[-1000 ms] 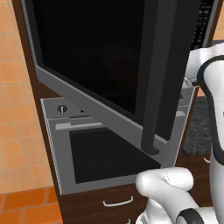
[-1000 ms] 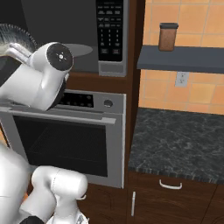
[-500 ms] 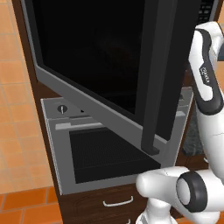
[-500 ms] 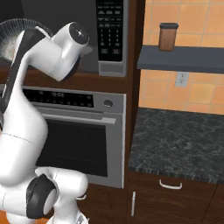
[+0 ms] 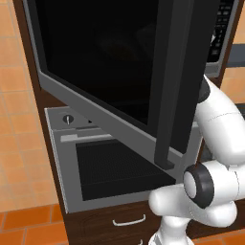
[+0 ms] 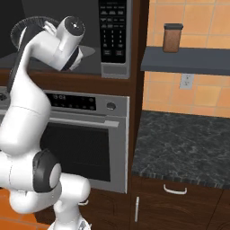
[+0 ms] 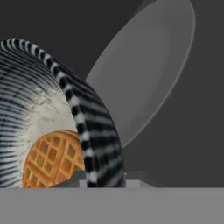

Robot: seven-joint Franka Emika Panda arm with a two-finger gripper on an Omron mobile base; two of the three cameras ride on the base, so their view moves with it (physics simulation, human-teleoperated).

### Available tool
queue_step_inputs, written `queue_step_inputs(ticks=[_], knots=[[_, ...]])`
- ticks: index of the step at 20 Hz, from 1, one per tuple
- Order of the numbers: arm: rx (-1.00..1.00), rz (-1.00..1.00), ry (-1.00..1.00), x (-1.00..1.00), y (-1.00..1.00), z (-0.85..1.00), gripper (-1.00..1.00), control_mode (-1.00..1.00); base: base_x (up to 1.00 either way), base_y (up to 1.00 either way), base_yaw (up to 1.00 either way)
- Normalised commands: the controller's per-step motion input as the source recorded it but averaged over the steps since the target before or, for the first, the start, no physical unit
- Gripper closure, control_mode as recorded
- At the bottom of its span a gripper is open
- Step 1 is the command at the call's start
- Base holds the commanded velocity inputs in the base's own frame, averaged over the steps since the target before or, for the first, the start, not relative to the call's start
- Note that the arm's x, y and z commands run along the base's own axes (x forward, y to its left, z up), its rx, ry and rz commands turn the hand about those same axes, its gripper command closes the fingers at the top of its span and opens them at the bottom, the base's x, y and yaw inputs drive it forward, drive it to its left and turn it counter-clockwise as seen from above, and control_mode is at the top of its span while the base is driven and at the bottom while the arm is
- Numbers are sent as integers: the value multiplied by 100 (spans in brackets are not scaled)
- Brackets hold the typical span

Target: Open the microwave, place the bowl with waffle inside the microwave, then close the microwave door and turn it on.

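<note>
The microwave [image 6: 67, 40] stands open; its keypad [image 6: 112, 31] sits to the right of the dark cavity. The microwave door [image 5: 110, 72] is swung wide toward the base, its black handle edge [image 5: 174, 81] nearest the arm. My gripper [image 7: 107, 177] is shut on the striped rim of the bowl with waffle [image 7: 57, 131]; the tan waffle [image 7: 52, 159] lies inside it. In the right base view the bowl [image 6: 27, 29] hangs at the cavity's mouth, above its floor. A grey turntable plate [image 7: 148, 70] lies past the bowl.
A silver oven [image 6: 85, 134] with a display strip sits right under the microwave. To the right are a dark stone counter [image 6: 184, 148], a shelf [image 6: 184, 60] with a brown jar [image 6: 173, 38], and drawers below. The open door crowds the arm's left side.
The arm has straightened upward and its wrist has risen and pushed forward, carrying the bowl a little higher and further toward the microwave cavity. The door has stayed open.
</note>
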Motion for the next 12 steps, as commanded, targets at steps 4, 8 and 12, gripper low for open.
queue_step_inputs(ticks=[4,8,12], knots=[[0,-9,11,80,20,0,100,-100,0,0,0],[-4,-6,19,85,26,0,100,-100,0,0,0],[-1,-2,15,79,1,0,100,-100,0,0,0]])
